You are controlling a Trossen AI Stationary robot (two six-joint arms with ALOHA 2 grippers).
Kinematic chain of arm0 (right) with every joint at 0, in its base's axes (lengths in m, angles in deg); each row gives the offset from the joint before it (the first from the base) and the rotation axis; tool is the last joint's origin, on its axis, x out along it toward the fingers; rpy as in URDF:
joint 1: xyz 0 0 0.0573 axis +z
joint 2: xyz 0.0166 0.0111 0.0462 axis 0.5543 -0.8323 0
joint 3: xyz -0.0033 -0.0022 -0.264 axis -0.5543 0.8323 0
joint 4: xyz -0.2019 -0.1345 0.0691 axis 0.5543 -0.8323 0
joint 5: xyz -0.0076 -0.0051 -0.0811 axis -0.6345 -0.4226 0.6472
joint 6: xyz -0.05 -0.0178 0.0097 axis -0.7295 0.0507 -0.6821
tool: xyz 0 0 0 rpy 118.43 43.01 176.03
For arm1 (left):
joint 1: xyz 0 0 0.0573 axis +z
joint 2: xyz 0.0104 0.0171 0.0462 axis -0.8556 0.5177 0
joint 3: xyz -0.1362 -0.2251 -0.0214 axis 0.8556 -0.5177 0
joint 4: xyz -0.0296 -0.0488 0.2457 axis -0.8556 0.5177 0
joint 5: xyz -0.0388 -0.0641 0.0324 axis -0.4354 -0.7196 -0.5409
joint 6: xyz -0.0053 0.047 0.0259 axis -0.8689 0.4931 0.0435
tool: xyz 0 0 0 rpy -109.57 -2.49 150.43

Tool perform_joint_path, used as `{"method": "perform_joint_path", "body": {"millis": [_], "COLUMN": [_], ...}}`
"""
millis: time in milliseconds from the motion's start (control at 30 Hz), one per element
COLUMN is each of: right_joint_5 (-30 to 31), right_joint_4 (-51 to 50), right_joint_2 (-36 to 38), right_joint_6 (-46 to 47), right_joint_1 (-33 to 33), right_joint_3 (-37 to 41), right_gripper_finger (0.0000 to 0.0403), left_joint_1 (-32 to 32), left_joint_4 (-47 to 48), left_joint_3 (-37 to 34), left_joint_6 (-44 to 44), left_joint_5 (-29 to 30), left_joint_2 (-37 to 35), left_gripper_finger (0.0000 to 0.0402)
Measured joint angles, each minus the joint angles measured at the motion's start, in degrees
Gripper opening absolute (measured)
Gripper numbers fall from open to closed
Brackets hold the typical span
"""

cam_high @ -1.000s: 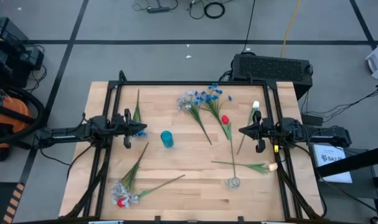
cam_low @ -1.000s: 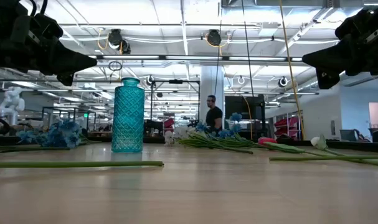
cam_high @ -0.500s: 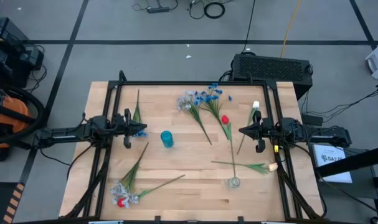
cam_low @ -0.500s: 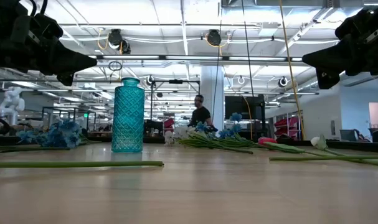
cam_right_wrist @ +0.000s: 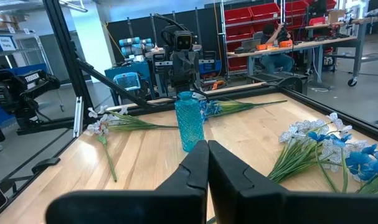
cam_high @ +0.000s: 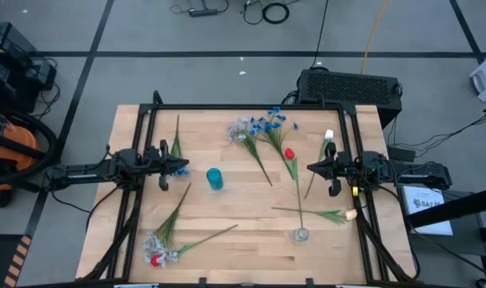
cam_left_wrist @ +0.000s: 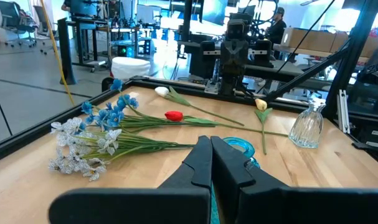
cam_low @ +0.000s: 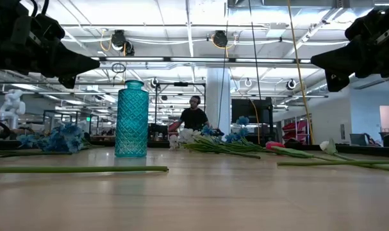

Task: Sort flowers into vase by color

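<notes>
My left gripper (cam_high: pixel 163 169) hovers at the table's (cam_high: pixel 243 240) left edge, fingers pressed together, holding nothing. My right gripper (cam_high: pixel 332 170) hovers at the right edge, likewise closed and empty. Flowers (cam_high: pixel 263 132) lie scattered on the table around the blue vase (cam_high: pixel 214 178).

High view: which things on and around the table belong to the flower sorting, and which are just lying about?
Job:
- blue vase
- clear vase
- blue sprays
- red tulip
- white bud
- cream bud
- pale sprays

Lying about:
- black case
- floor cables
- orange vacuum
</notes>
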Motion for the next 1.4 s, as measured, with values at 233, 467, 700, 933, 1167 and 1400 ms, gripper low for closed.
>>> {"method": "perform_joint_path", "body": {"millis": [233,467,700,933,1167,1400], "right_joint_5": [0.1,0.1,9.7,19.0,26.6,22.6], "right_joint_4": [0.2,3.5,12.9,12.8,-2.7,-34.6], "right_joint_2": [-0.6,-5.5,-18.4,-37.0,-55.9,-73.3], "right_joint_6": [-2.4,-8.1,-5.6,-6.0,-1.4,9.5], "right_joint_1": [0.0,0.0,0.0,0.0,-1.0,-8.2], "right_joint_3": [0.0,0.0,-3.6,-17.6,-38.6,-64.0], "right_gripper_finger": [0.0,0.0,0.0,0.0,0.0,0.0], "left_joint_1": [0.0,0.0,0.0,0.0,0.0,0.0], "left_joint_4": [0.0,0.0,0.0,0.0,0.0,0.0], "left_joint_3": [0.0,0.0,0.0,0.0,0.0,0.0], "left_joint_6": [0.0,0.0,0.0,0.0,0.0,0.0], "left_joint_5": [0.0,0.0,0.0,0.0,0.0,0.0], "left_joint_2": [0.0,0.0,0.0,0.0,0.0,0.0], "left_gripper_finger": [0.0002,0.0002,0.0002,0.0002,0.0002,0.0002]}}
